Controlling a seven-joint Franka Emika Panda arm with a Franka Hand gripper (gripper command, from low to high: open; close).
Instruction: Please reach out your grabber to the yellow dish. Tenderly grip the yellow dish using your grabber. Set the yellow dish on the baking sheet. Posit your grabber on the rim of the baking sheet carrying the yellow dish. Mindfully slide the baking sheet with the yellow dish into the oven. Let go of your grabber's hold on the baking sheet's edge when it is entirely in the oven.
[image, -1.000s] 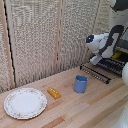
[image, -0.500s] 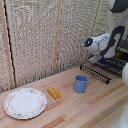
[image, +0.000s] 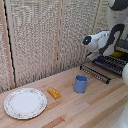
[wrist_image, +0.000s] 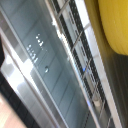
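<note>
My grabber (image: 103, 51) hangs at the exterior view's right, its white wrist over the near end of the baking sheet (image: 107, 65), a dark rack of wire bars. Its fingers are hidden there and do not show in the wrist view. A patch of the yellow dish (image: 118, 54) shows behind the arm. Close up, the wrist view has the yellow dish (wrist_image: 115, 25) resting on a smooth dark tray beyond the baking sheet's bars (wrist_image: 82, 55), beside a grey glass panel in a metal frame (wrist_image: 42, 70) that belongs to the oven.
On the wooden table stand a blue cup (image: 80, 83), a small orange-yellow block (image: 54, 93) and a large white patterned plate (image: 25, 102). A slatted screen closes off the back. A white rounded shape (image: 124, 75) sits at the right edge.
</note>
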